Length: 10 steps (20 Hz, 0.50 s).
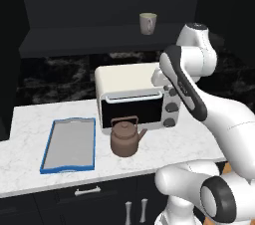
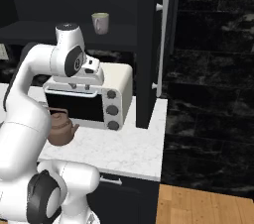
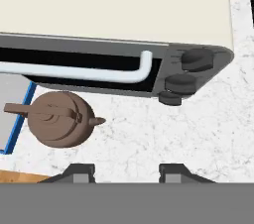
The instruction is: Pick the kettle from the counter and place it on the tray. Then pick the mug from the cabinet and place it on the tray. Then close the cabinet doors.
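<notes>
White marble counter [image 1: 30,134] with faint grey veins runs across a dark, nearly black kitchen, above dark drawers with silver handles. Farthest left on it lies the tray [image 1: 50,149], flat and grey with a raised bright blue rim, nothing on it. Just to its right stands the kettle [image 1: 124,139], squat, round and brown, upright on the counter with its arched handle over the lid and its short spout pointing right, away from the tray. Directly behind the kettle sits a cream toaster oven [image 1: 127,82] with a pale bar handle across its dark door and three dark knobs down its right side. Above, on the dark shelf of the open cabinet [image 1: 74,37], the small beige mug [image 1: 148,23] stands upright. To the right, one tall cabinet door [image 2: 149,59] stands open, its long silver bar handle facing outward. In the hand view the gripper [image 3: 126,172] looks down at the bare counter right of the kettle, its two dark fingertips apart, holding nothing.
</notes>
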Available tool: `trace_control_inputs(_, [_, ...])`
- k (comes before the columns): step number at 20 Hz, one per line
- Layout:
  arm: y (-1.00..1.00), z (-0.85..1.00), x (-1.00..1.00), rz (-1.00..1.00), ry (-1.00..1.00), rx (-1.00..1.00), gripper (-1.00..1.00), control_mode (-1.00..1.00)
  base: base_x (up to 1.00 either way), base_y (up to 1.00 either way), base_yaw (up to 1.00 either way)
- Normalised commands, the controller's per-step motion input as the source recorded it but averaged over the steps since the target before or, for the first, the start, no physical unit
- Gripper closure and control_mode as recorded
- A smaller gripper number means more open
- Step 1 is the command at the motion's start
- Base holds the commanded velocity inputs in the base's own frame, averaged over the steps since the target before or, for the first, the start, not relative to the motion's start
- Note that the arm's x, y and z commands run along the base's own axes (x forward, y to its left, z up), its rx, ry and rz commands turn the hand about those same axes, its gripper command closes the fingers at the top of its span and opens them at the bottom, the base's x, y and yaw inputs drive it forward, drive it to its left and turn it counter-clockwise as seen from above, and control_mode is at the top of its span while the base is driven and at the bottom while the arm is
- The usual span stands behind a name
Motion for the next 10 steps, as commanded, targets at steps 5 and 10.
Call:
trace_control_inputs(5, [0.33, -0.16, -0.16, -0.21, 0.0, 0.0, -1.0, -1.0, 0.0, 0.0, 0.0])
trace_control_inputs(10, [0.54, -0.46, -0.55, -0.72, 0.0, 0.0, -1.0, -1.0, 0.0, 0.0, 0.0])
